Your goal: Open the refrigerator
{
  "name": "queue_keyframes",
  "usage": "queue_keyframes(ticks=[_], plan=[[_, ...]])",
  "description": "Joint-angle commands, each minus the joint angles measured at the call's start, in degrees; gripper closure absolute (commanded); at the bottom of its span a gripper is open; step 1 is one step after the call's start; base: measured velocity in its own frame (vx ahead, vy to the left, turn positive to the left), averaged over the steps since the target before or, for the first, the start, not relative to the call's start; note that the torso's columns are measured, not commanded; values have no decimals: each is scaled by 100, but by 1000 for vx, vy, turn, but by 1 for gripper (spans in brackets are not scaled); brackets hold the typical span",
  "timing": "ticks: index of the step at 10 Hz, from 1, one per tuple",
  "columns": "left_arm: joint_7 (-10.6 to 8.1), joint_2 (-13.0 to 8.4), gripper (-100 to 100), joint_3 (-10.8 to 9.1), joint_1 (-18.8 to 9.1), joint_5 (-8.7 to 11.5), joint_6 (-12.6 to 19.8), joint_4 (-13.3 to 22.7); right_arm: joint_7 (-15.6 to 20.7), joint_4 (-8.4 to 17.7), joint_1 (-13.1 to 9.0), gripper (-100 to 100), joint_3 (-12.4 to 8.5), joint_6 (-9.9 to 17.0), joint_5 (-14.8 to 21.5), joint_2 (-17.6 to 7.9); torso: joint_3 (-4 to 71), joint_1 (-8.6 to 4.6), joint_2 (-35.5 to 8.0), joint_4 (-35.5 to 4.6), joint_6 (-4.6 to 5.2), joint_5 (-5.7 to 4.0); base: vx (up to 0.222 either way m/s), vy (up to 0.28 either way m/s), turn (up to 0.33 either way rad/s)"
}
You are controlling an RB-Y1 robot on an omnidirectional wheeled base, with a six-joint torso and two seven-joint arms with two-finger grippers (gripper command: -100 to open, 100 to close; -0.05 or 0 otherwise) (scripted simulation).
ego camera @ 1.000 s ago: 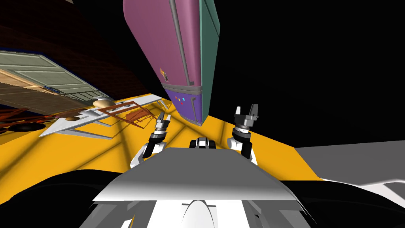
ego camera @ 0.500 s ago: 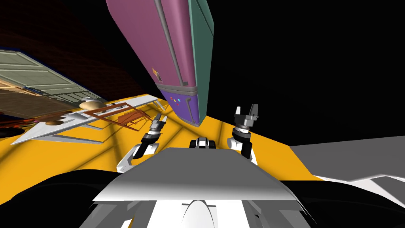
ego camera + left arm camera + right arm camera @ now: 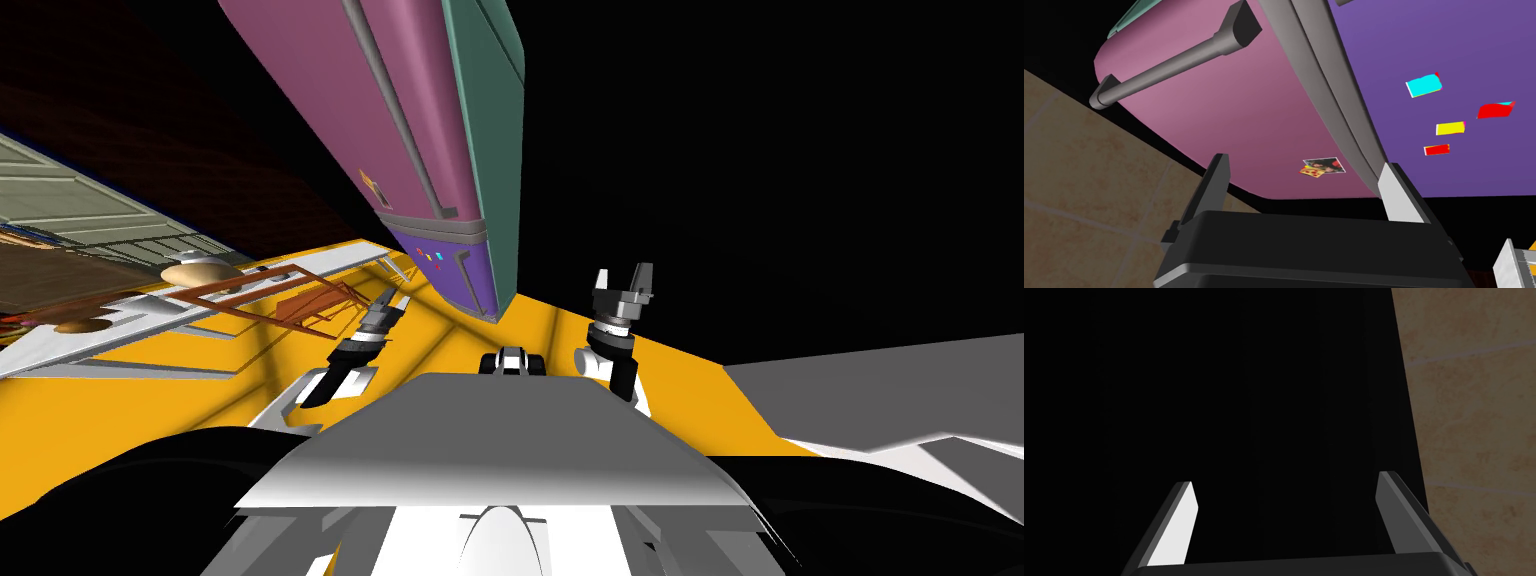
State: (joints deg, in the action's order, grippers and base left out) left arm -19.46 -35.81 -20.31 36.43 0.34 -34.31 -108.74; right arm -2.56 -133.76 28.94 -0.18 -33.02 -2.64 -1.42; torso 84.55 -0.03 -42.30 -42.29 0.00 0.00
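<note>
The refrigerator [image 3: 420, 130] stands ahead of me, with a pink upper door, a purple lower door [image 3: 452, 278], a teal side and a long grey handle [image 3: 395, 120]. Both doors look shut. My left gripper [image 3: 392, 302] hangs open, low and just left of the purple door. In the left wrist view its open fingers [image 3: 1304, 167] point at the pink door [image 3: 1224, 115], with the grey handle [image 3: 1174, 62] farther off and the purple door [image 3: 1449, 60] with its coloured magnets beside it. My right gripper [image 3: 624, 275] is open to the right of the fridge, facing a black area [image 3: 1286, 483].
A white table [image 3: 130, 330] with round bowls and a brown-framed chair [image 3: 300, 295] stand on the left on the yellow floor [image 3: 600, 400]. A grey panelled door [image 3: 80, 200] lies beyond them. A grey surface [image 3: 880, 390] sits at the right.
My view has swung, so the refrigerator sits farther left in the picture. My left arm has stretched out leftward and lower toward the fridge. The right arm has kept its place.
</note>
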Motion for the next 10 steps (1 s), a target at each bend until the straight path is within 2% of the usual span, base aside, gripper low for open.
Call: queue_keyframes(ticks=[1, 3, 4, 6, 7, 8, 9, 10], plan=[[-270, -365, -100, -249, 103, -24, 36, 180, 0, 0, 0, 0, 0, 0, 0, 0, 7, -14, 9, 3, 1, -6, 57, -88, -20], [-583, -751, -100, -546, 197, -59, 65, 491, 0, 0, 0, 0, 0, 0, 0, 0, -1, 16, -2, 0, 0, 4, 63, -77, -60], [-583, -839, -100, -546, 197, -59, 65, 491, 0, 0, 0, 0, 0, 0, 0, 0, 2, 5, 3, 1, 0, 2, 61, -77, -20], [-898, -1222, -100, -845, 285, -94, 100, 826, 0, 0, 0, 0, 0, 0, 0, 0, 1, -2, 0, 0, 0, -2, 69, -103, -66], [-898, -1336, -100, -845, 285, -94, 100, 826, 0, 0, 0, 0, 0, 0, 0, 0, 4, -9, 6, 2, 0, -4, 63, -89, -14], [-1055, -1520, -100, -994, 328, -112, 119, 999, 0, 0, 0, 0, 0, 0, 0, 0, 2, 4, 1, 1, 0, -1, 58, -84, -45], [-1055, -1589, -100, -994, 328, -112, 119, 999, 0, 0, 0, 0, 0, 0, 0, 0, 0, 8, -1, 0, 0, 2, 46, -56, -24], [-1212, -1803, -100, -1142, 370, -130, 139, 1173, 0, 0, 0, 0, -1, 0, 0, -1, -2, 15, -5, -1, -1, 3, 42, -53, -59]])
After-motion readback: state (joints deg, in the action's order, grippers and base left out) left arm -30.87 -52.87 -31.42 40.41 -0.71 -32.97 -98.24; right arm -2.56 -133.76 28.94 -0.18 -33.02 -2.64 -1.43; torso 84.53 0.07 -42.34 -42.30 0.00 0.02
